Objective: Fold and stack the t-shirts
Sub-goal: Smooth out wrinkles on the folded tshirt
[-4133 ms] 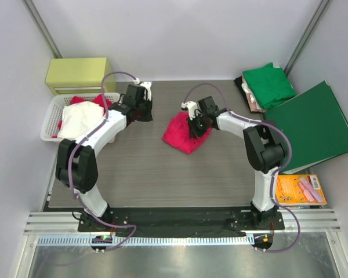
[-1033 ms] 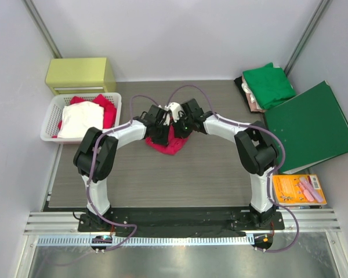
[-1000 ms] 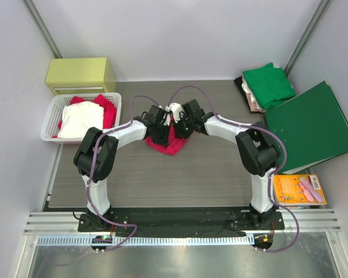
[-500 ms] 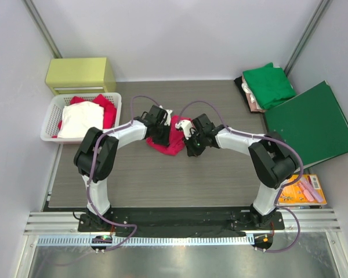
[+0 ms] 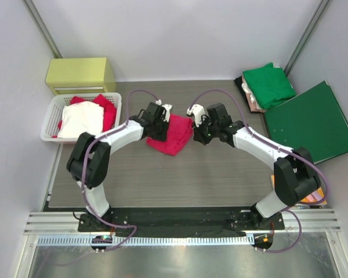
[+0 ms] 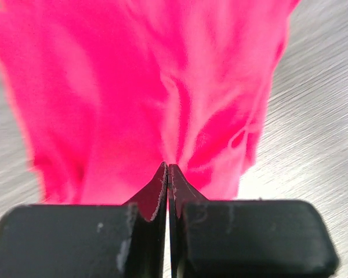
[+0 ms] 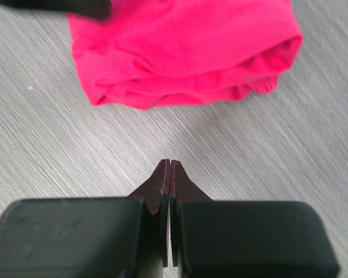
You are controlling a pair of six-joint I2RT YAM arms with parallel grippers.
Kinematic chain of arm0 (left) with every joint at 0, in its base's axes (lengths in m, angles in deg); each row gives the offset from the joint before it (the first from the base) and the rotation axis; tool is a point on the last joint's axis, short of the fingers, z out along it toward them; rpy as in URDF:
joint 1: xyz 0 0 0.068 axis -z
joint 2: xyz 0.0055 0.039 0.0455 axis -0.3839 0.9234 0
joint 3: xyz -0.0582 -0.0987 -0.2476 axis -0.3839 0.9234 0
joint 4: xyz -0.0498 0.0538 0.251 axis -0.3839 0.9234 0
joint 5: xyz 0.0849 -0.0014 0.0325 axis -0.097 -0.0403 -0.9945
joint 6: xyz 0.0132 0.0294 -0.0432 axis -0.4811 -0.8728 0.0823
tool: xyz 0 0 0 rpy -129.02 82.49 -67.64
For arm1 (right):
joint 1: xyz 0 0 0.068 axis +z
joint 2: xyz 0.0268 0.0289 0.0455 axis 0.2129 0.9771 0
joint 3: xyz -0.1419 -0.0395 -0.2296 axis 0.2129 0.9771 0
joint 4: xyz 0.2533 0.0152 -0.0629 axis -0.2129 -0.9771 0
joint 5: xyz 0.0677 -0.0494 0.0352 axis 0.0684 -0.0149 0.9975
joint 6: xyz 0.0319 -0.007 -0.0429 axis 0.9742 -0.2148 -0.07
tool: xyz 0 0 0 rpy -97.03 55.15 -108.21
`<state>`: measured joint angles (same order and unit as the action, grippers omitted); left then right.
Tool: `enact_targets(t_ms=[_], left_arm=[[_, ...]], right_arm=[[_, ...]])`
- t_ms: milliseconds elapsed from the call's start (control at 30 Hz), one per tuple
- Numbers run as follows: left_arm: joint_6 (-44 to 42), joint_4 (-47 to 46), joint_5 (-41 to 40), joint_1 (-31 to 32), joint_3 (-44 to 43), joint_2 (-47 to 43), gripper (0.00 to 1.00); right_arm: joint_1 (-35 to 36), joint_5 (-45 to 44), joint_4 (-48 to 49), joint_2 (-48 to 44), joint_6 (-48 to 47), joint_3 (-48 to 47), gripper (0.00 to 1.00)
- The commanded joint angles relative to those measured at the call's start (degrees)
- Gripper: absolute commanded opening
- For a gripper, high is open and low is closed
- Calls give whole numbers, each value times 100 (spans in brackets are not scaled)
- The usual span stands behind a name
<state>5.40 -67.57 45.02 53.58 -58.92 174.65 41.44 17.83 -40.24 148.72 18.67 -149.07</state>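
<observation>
Folding step, by the look: worktop (image 5: pixel 162 179) has the pinkish-red t-shirt (image 5: pixel 173 136) bundled at centre, green t-shirt (image 5: pixel 269 84) stacked at 2 o'clock. Left gripper (image 6: pixel 168 168) together at its 9 o'clock edge, pinch unclear. Right gripper (image 7: pixel 170 163) together, empty, at 3 o'clock. Next probably needs regrasping and spreading it flat.

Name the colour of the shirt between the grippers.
Bright pinkish-red shirt, clearest in the right wrist view.

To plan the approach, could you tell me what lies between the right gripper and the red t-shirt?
Only bare table, seen in the right wrist view between right gripper and red t-shirt.
</observation>
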Motion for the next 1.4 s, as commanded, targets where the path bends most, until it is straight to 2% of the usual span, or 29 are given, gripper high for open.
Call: enact_targets(t_ms=[0,200,400,600,800,933,1033,1367], left_arm=[[-392,-289,-555,-15,23,-907,0],[-551,-228,-1100,-94,32,-865,0],[-578,-245,-1733,-103,-135,-267,0],[-850,-315,-2189,-121,-715,576,0],[-797,-307,-2050,-332,-1409,1121,0],[-771,-193,-2032,-358,-1498,1385,0],[-639,-157,-1927,-446,-1445,1570,0],[-569,-148,-1672,-508,-1305,1571,0]], right_arm=[[-76,24,216,13,-65,85,1],[-111,155,234,30,-3,-63,1],[-164,111,217,-66,-29,-55,1],[-199,155,199,-93,-64,33,1],[-234,103,173,-189,-135,147,1],[-260,68,251,-137,-21,164,1],[-252,86,734,21,146,287,1],[-164,173,832,1172,252,-941,1]])
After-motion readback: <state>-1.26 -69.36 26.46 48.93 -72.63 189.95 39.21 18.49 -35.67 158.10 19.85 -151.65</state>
